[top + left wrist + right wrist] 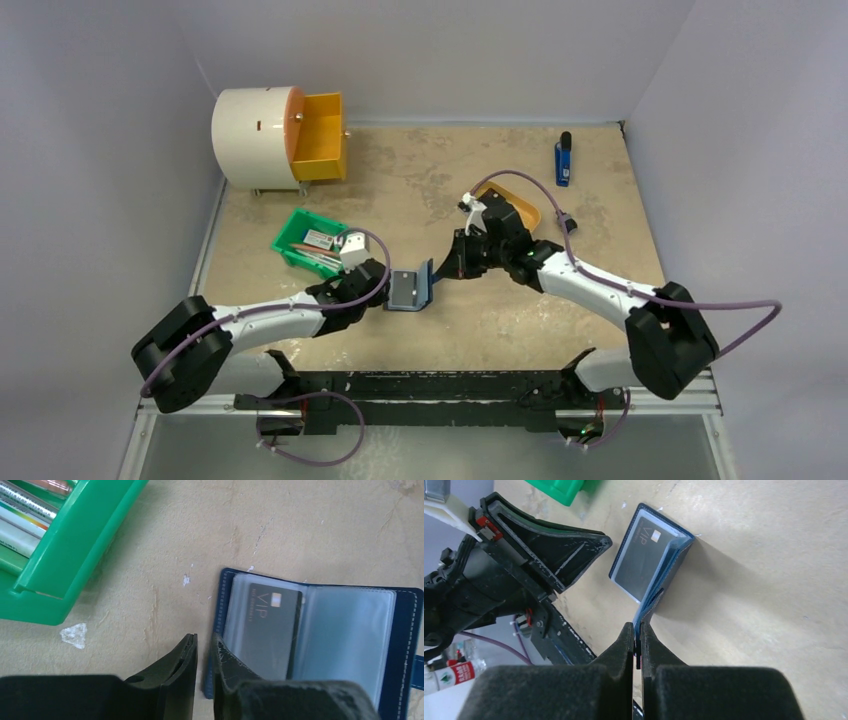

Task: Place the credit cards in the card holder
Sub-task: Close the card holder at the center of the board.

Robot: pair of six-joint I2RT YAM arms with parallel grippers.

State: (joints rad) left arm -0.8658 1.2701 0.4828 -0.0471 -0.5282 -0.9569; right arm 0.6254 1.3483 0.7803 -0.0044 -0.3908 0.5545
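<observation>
The navy card holder (410, 288) lies open near the table's middle. Its left half (260, 630) rests on the table and its right half (664, 580) is raised. A black VIP credit card (270, 625) sits inside a clear sleeve on the left half (641, 555). My right gripper (636, 630) is shut on the strap of the raised right cover (447, 272). My left gripper (204, 639) stands a narrow gap apart, straddling the holder's left edge (388, 292); table shows through the gap. Its right finger overlaps the holder.
A green bin (310, 240) holding several items stands just left of the left gripper (75, 555). A mustard-yellow tray (522, 203) lies behind the right arm. At the back are a white drum with an orange drawer (320, 150) and a blue object (564, 160).
</observation>
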